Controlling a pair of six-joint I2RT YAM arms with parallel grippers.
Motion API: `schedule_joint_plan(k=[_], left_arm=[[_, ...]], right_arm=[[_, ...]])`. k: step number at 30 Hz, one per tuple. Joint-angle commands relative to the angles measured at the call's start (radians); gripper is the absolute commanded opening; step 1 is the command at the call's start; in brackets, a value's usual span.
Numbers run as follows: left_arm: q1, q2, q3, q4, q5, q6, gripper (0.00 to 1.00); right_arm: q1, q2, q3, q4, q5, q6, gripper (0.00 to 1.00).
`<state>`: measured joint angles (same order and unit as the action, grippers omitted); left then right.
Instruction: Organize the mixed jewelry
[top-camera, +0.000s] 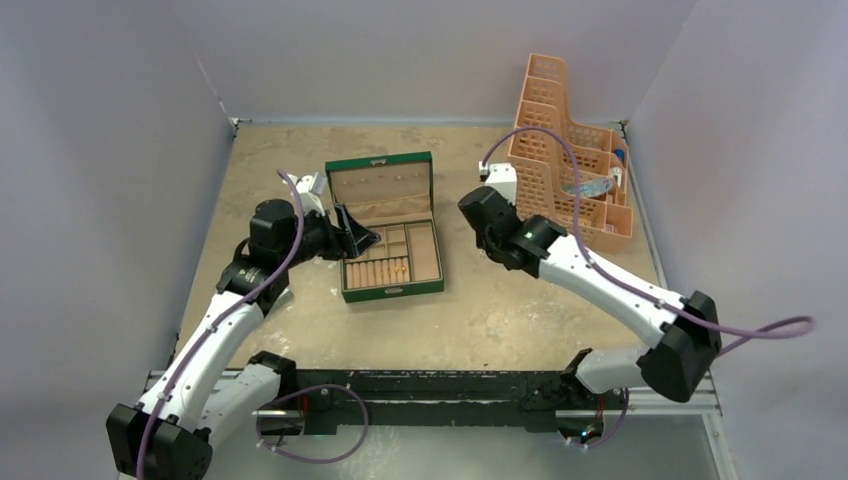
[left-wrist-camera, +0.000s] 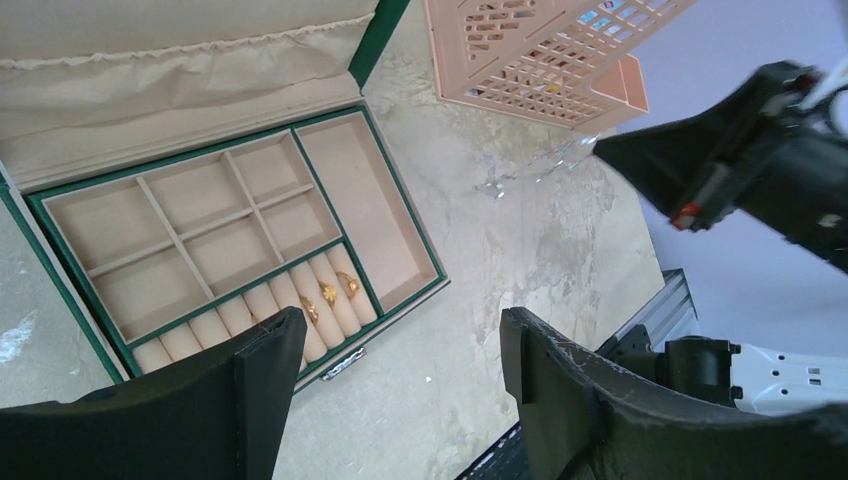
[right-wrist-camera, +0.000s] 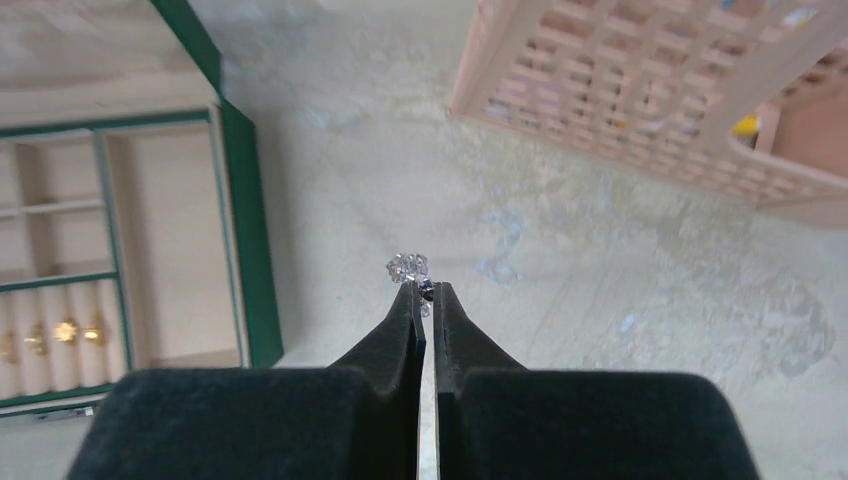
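Where right claw (right-wrist-camera: 425, 290) pinches, tiny silvery piece (right-wrist-camera: 408, 267) sparkles.

Small gold rings (left-wrist-camera: 328, 292) tucked in ring rolls of green box (right-wrist-camera: 248, 230); tiny silvery cluster (right-wrist-camera: 409, 267) pinched at right gripper (right-wrist-camera: 427, 292) tips.

I get soft, even light and faint shadows on the beige surface (top-camera: 500, 310). In my right wrist view the tiny silvery chain-like piece (right-wrist-camera: 408, 267) glints sharp; the peach plastic lattice basket (right-wrist-camera: 620, 90), upper right, blurs.
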<state>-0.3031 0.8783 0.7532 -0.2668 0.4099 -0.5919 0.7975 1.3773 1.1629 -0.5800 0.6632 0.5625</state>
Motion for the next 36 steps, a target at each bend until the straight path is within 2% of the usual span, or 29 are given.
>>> schedule_joint_plan(k=[1, 10, 17, 20, 28, 36], left_arm=[[-0.001, 0.009, 0.019, 0.066, 0.021, -0.019, 0.71], [-0.001, 0.016, 0.017, 0.14, -0.038, -0.059, 0.71], [0.001, 0.046, 0.116, -0.084, -0.371, -0.153, 0.71], [-0.001, 0.015, 0.125, -0.11, -0.462, -0.173, 0.72], [-0.001, -0.108, 0.112, -0.159, -0.668, -0.186, 0.73], [0.0, -0.158, 0.088, -0.179, -0.707, -0.161, 0.73]], right_arm=[[0.0, -0.107, 0.052, 0.184, -0.005, -0.208, 0.0], [0.001, -0.173, 0.115, 0.43, -0.183, -0.384, 0.0], [0.004, -0.109, 0.124, 0.603, -0.33, -0.43, 0.0], [0.018, -0.061, 0.135, 0.648, -0.358, -0.436, 0.0], [0.096, 0.099, 0.178, 0.761, -0.353, -0.438, 0.0], [0.128, 0.331, 0.303, 0.838, -0.257, -0.431, 0.0]])
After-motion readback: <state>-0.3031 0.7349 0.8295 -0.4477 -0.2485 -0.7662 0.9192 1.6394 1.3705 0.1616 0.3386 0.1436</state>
